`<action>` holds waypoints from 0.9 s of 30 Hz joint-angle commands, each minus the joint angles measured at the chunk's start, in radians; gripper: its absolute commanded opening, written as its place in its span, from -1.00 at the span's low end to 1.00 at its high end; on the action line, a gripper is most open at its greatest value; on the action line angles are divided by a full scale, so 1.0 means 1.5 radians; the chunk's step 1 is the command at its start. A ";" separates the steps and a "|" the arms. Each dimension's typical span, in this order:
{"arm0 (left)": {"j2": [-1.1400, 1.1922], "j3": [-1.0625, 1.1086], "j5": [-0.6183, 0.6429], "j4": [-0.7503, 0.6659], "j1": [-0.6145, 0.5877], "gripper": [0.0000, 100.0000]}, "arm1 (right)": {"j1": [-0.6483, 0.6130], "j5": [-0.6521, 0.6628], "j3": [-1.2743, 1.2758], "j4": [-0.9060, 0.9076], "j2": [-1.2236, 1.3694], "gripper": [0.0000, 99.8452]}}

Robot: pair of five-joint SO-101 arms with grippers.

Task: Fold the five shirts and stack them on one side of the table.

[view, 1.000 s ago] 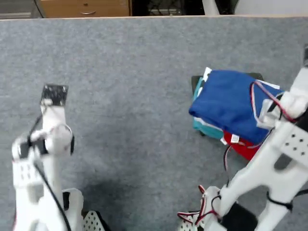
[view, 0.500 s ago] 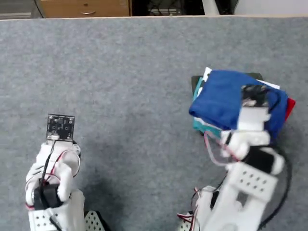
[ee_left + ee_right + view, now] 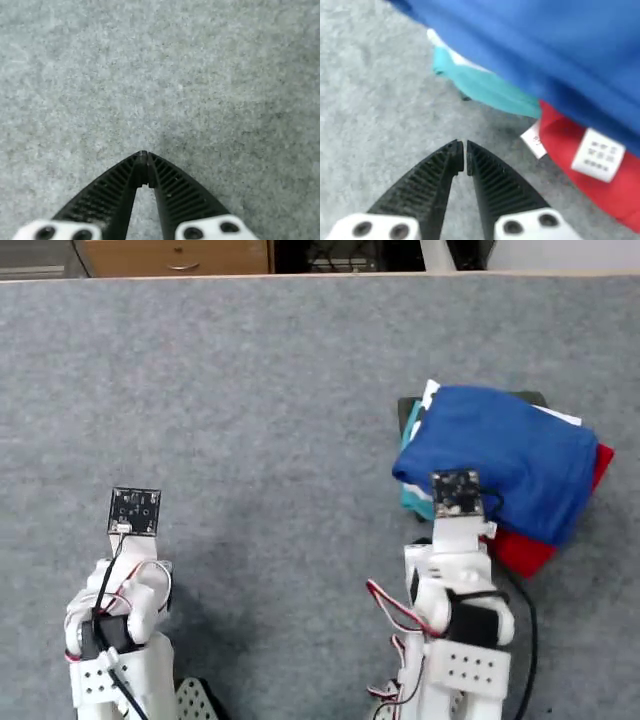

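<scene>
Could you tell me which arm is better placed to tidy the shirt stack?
Right, probably: the right claw sits just short of the stack, while the left claw hangs over the table, well away.

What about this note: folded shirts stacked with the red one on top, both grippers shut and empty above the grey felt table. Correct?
No. The folded blue shirt is on top; the red shirt lies under it, as the high view shows. The left gripper and right gripper are indeed shut and empty above the grey felt table.
</scene>
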 commanded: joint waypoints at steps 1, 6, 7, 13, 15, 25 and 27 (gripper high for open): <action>0.008 0.020 0.006 -0.004 -0.009 -0.94 | -0.012 -0.041 0.038 0.020 -0.087 -0.97; 0.009 0.020 0.006 -0.004 -0.010 -0.94 | -0.011 -0.044 0.058 0.095 -0.188 -0.97; 0.009 0.020 0.006 -0.004 -0.009 -0.94 | -0.011 -0.044 0.059 0.099 -0.184 -0.97; 0.009 0.020 0.006 -0.004 -0.009 -0.94 | -0.009 -0.044 0.059 0.116 -0.168 -0.97; 0.009 0.020 0.006 -0.004 -0.009 -0.94 | -0.010 -0.044 0.059 0.116 -0.168 -0.97; 0.009 0.020 0.006 -0.004 -0.009 -0.94 | -0.008 -0.043 0.059 0.116 -0.168 -0.97; 0.009 0.020 0.006 -0.004 -0.009 -0.94 | -0.008 -0.043 0.059 0.116 -0.168 -0.97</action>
